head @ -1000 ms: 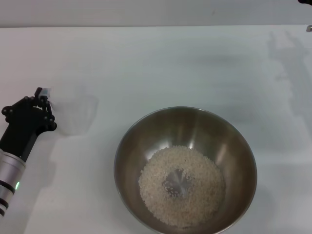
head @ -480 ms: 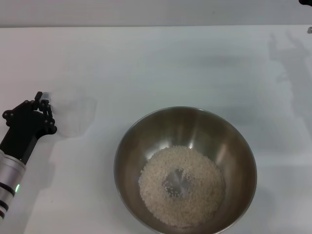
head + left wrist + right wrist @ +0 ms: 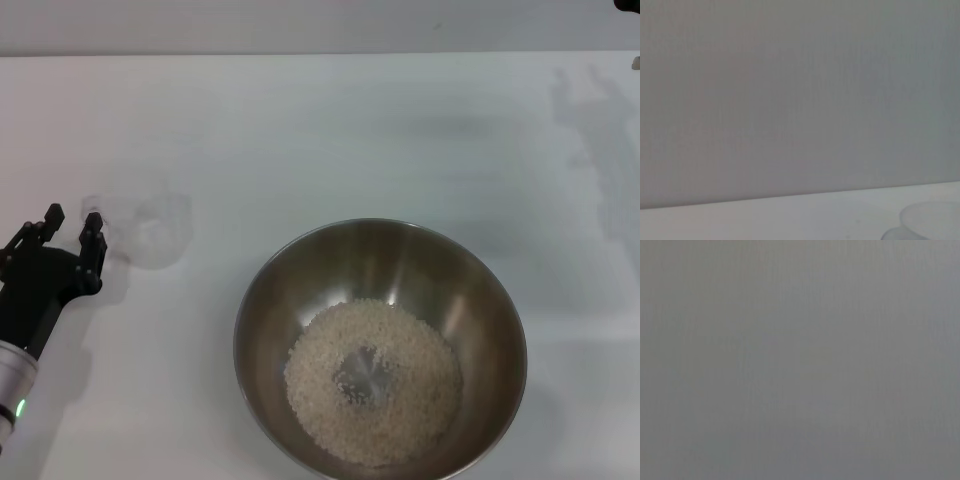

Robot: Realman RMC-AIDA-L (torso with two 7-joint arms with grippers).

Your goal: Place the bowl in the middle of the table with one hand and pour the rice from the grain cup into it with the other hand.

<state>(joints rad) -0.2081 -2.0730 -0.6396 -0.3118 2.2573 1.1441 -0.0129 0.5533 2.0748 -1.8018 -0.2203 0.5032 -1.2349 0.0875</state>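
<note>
The steel bowl stands on the white table at the front middle, with a flat heap of rice in its bottom. The translucent grain cup stands upright and looks empty on the table at the left; its rim also shows in the left wrist view. My left gripper is open, just to the left of and nearer than the cup, apart from it. My right gripper is out of view; only a dark bit shows at the top right corner.
The table's far edge meets a grey wall. The right wrist view shows only plain grey.
My left gripper has opened, let go of the grain cup and drawn back toward the front left. The cup stays standing on the table. The bowl has not moved.
</note>
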